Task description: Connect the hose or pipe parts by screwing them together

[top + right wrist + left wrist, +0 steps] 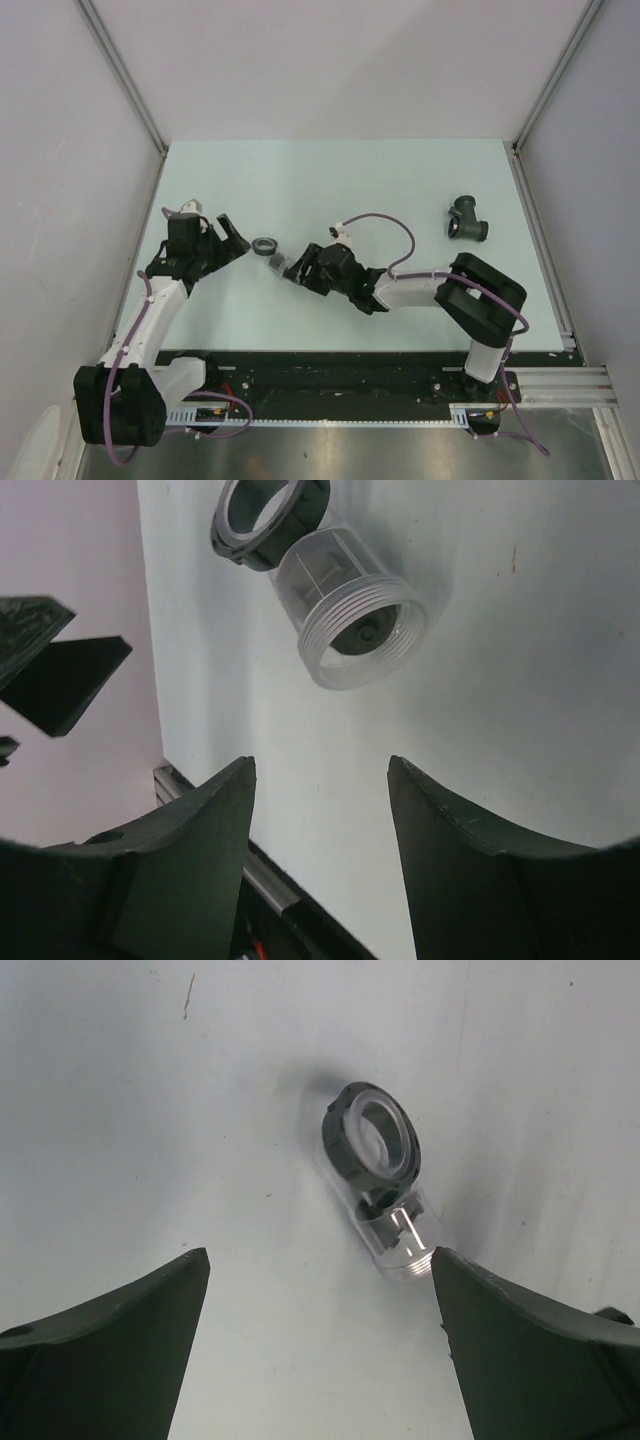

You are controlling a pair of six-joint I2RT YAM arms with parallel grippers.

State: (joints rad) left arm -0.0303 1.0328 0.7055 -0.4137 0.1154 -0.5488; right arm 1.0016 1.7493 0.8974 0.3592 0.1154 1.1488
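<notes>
A short clear-grey threaded connector (350,610) lies on its side on the table, a dark ring nut (268,515) sitting on its far end. In the top view the connector (279,263) and the ring nut (265,245) lie between the two grippers. My left gripper (320,1260) is open, and the connector (400,1230) lies just beyond its fingertips, close to the right finger (530,1350). My right gripper (320,770) is open with nothing between its fingers, and it faces the threaded end from a short way off. The dark grey T-shaped fitting (467,220) lies apart at the back right.
A black rail (380,375) runs along the table's near edge, beside the arm bases. Grey walls close the table in at the left, back and right. The left gripper's fingertips (55,670) show at the left of the right wrist view.
</notes>
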